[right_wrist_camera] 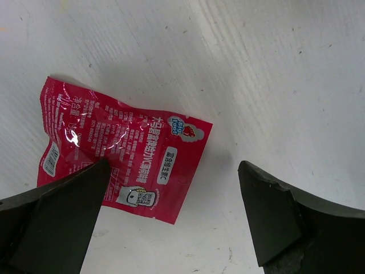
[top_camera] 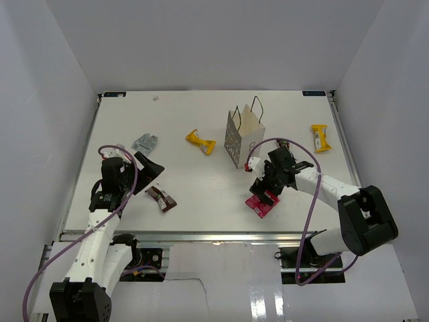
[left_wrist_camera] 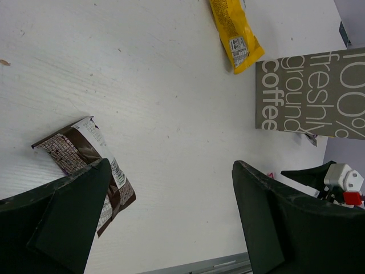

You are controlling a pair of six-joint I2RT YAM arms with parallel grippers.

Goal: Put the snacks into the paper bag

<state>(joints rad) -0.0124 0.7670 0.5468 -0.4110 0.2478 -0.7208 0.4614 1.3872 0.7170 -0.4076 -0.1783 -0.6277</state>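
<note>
**Both pincers apart; every visible snack outside the bag**

Top view, clock read from the middle of the bench [top_camera: 201, 107].

- Paper bag [top_camera: 242, 134]: upright at 1 o'clock, cord handles up.
- Yellow packet [top_camera: 200, 141]: flat, near the bag at its 9 o'clock.
- Second yellow packet [top_camera: 321, 137]: at the bag's 3 o'clock, well apart from it, by the bench edge.
- Silver-grey packet [top_camera: 145, 142]: 10 o'clock.
- Brown packet [top_camera: 161, 198]: 8 o'clock.
- Red packet [top_camera: 261, 203]: 5 o'clock.

Left pincer [left_wrist_camera: 171, 165]: jaws wide apart, gripping nothing. In its wrist view the brown packet lies flat at 9 o'clock, partly hidden behind one finger. Contact cannot be told.

Right pincer [right_wrist_camera: 174, 165]: jaws wide apart, gripping nothing, over the red packet. The packet lies flat, one end hidden behind the finger at 8 o'clock. Whether they touch cannot be told.
</note>
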